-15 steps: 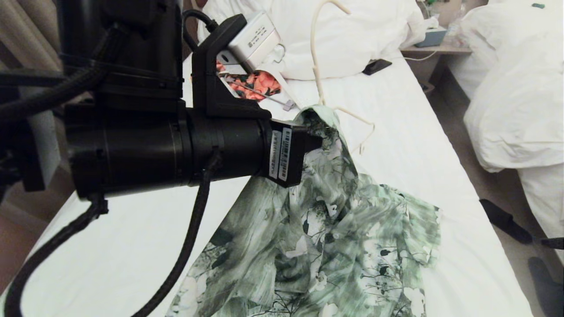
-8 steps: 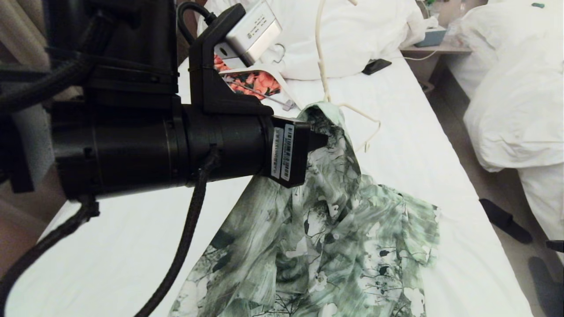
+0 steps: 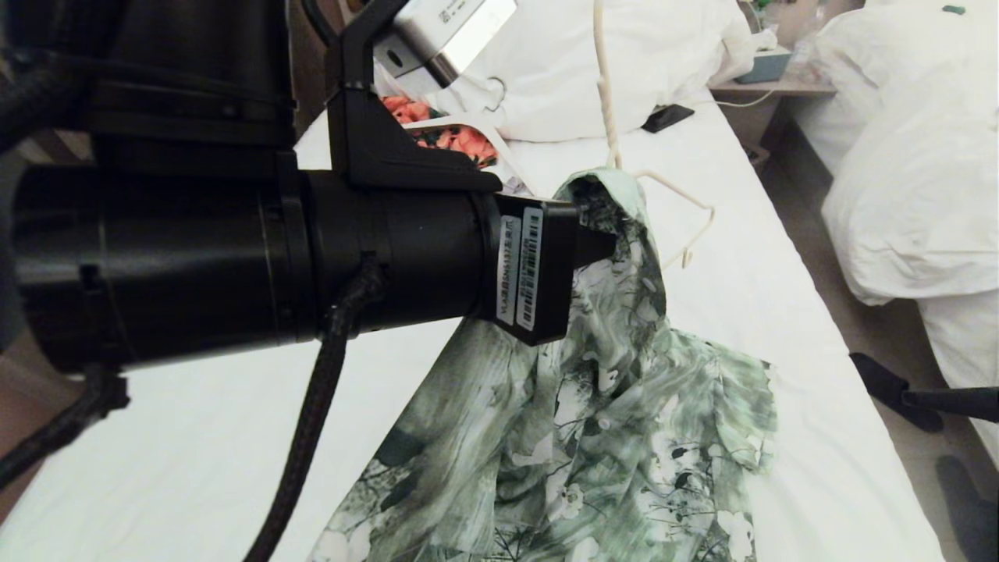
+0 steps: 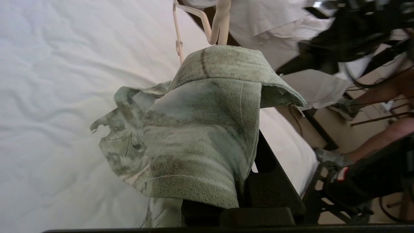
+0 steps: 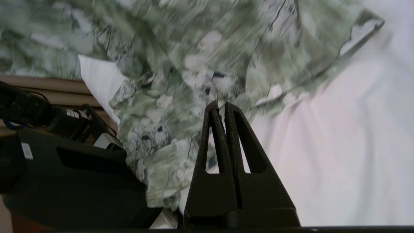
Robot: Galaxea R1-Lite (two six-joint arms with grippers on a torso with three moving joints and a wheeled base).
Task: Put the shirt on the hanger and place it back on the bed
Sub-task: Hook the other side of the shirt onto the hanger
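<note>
Pinching the shirt's point(image 3: 616, 375) collar, the left claw point(image 3: 597, 246) holds it and the cream hanger point(image 3: 663, 195) up above the bed point(image 3: 741, 257), hem trailing on the sheet. The right claw point(image 5: 223, 108), pressed together and empty, hovers near the shirt.

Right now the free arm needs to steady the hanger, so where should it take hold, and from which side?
Probably the hanger's bare shoulder wire sticking out of the shirt's collar, approached from the robot's right. It is the lowest exposed part; the left end effector and draped cloth block the other side. The neck is also bare.
</note>
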